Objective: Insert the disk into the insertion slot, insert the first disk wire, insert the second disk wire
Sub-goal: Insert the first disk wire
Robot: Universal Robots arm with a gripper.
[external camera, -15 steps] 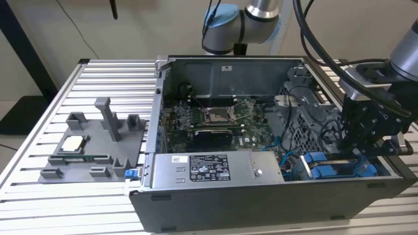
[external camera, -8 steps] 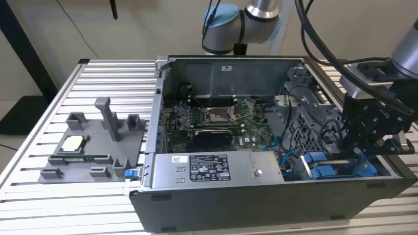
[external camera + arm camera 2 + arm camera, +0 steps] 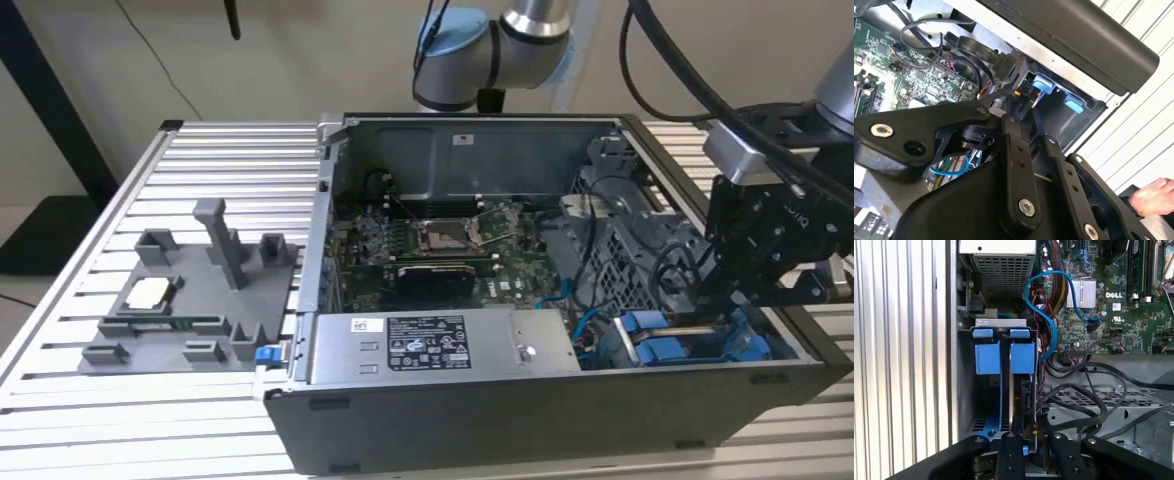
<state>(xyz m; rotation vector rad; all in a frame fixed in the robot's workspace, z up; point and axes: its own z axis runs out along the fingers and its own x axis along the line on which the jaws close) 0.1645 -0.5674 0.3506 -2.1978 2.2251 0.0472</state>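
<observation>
Bright blue plastic marks the disk [image 3: 674,350]. Its carrier frame sits low at the exterior view's right, inside the dark grey computer case [image 3: 534,425]. It is seated between the grey walls of the insertion slot [image 3: 965,390]. The disk's metal body and its label are hidden behind the frame.

The gripper [image 3: 714,305] hangs just above the blue frame. In both wrist views its black linkage bars cover the spot where its tip meets the bay, so whether it is clasped on anything cannot be told. Black wires [image 3: 1079,395] run just beside it, and one dark part between the bars is too shadowed to name.

The grey power-supply box [image 3: 441,345], low in the middle of the exterior view, carries a black-and-white sticker with print too fine to read. The green motherboard [image 3: 1114,305] bears white lettering, and a blue cable [image 3: 1040,295] loops over it.

A person's hand [image 3: 1154,197] is cut off at the frame edge. A grey fixture tray [image 3: 187,300] lies on the slatted metal table [image 3: 80,420] at the exterior view's left.
</observation>
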